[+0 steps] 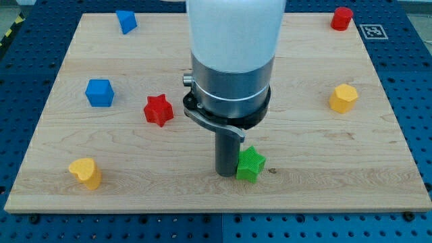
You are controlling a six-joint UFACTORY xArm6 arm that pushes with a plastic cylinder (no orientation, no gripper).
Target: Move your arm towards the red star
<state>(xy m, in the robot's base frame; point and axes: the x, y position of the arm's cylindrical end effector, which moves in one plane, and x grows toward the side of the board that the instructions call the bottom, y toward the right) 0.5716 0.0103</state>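
Note:
The red star (158, 110) lies on the wooden board (61, 135), left of centre. My rod comes down from the big white and grey arm at the view's middle, and my tip (225, 173) rests on the board near the bottom centre. The tip is to the right of and below the red star, about a hundred pixels away. A green star (250, 164) touches the tip's right side.
A blue cube (99, 92) sits left of the red star. A blue block (126, 21) lies at top left, a yellow heart (86, 173) at bottom left, a yellow hexagon (343, 98) at right, a red cylinder (342, 18) at top right.

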